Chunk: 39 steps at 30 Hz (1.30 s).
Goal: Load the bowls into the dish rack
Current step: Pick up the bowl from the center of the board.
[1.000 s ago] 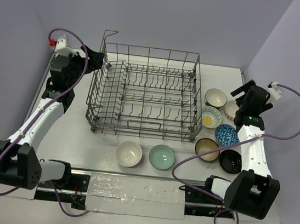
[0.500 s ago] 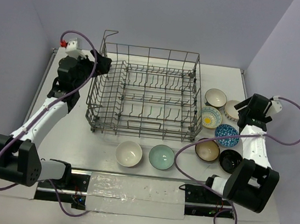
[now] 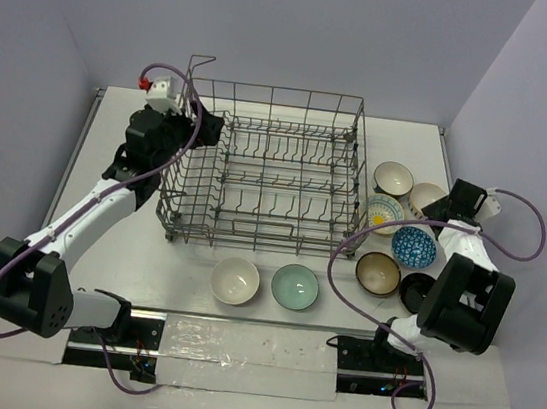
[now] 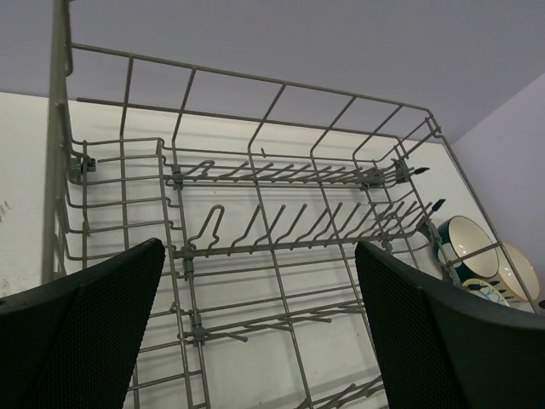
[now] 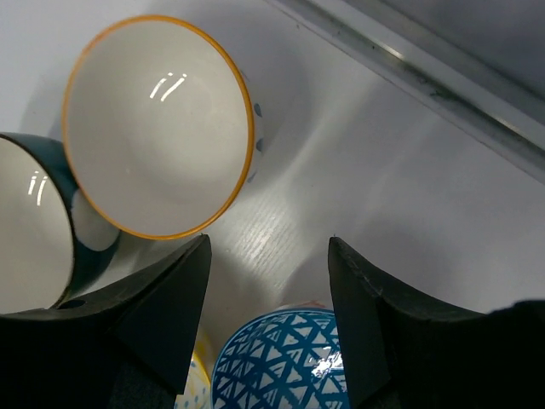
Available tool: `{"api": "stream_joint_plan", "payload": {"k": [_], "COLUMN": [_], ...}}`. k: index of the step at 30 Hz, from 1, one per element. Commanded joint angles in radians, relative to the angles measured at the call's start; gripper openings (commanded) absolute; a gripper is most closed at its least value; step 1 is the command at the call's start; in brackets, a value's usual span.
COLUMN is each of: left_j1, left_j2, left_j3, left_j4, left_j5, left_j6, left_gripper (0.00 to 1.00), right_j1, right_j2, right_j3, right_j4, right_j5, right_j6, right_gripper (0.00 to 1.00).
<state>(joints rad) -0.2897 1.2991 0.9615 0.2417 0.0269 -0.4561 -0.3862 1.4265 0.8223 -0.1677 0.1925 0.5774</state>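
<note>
The grey wire dish rack [image 3: 268, 169] stands mid-table with no bowl in it. My left gripper [image 3: 211, 128] is open and empty above the rack's far left corner; in the left wrist view [image 4: 258, 256] it looks down on the tines [image 4: 281, 226]. My right gripper [image 3: 442, 211] is open and empty, low among the bowls on the right. In the right wrist view [image 5: 268, 256] it hangs above bare table between the orange-rimmed white bowl [image 5: 157, 128] and the blue patterned bowl [image 5: 281, 362]. A dark teal bowl [image 5: 34, 239] sits to the left.
A cream bowl [image 3: 235, 280] and a pale green bowl [image 3: 295, 287] sit in front of the rack. On the right are a yellow-patterned bowl [image 3: 385, 213], a tan bowl [image 3: 378, 273] and a black bowl [image 3: 418, 292]. The right wall is close.
My left gripper has moved right, from just beside the rack's left side to over the rack's far left corner. My right gripper has swung down and toward the front to sit low among the right-hand bowls.
</note>
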Motion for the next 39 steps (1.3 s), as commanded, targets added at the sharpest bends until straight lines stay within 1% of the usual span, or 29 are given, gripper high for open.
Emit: {"api": "stream_joint_plan", "payload": {"k": [1,6,11,14,16,23,27,33,39], "left_j1": [-0.042,-0.094,-0.156,-0.187,-0.21,-0.255,-0.267,-0.29,-0.298], "left_j2": [-0.02,-0.015,-0.063,-0.081,-0.081,-0.052,-0.057,-0.047,-0.032], "left_j3": [0.048,0.062,0.005,-0.007,-0.003,0.008,-0.001,0.014,0.029], "left_j4": [-0.007,-0.03,0.017,0.015,0.007,-0.005,0.005,-0.013,-0.038], "left_j5": [-0.064,-0.1,-0.165,-0.205,-0.237,-0.272,-0.28,-0.315,-0.323], "left_j6": [0.059,0.089,0.122,0.145,0.158,0.183,0.189,0.204,0.195], "left_gripper": [0.99,0.99,0.99,0.99,0.99,0.99,0.99,0.99,0.99], "right_j1": [-0.013,-0.022,-0.043,-0.059,-0.062,-0.063,-0.063,-0.063,-0.063], "right_j2": [0.026,0.045,0.066,0.074,0.077,0.078,0.057,-0.029,-0.07], "right_j3": [0.012,0.014,0.018,0.023,0.024,0.021,0.014,0.003,0.005], "right_j4": [0.045,0.054,0.059,0.063,0.062,0.074,0.079,0.065,0.034], "right_j5": [-0.024,-0.033,-0.034,-0.044,-0.053,-0.064,-0.071,-0.087,-0.111], "right_j6": [0.016,0.018,0.019,0.025,0.024,0.021,0.018,0.001,-0.027], "right_gripper": [0.64,0.63,0.62,0.62,0.61,0.61,0.61,0.61,0.61]}}
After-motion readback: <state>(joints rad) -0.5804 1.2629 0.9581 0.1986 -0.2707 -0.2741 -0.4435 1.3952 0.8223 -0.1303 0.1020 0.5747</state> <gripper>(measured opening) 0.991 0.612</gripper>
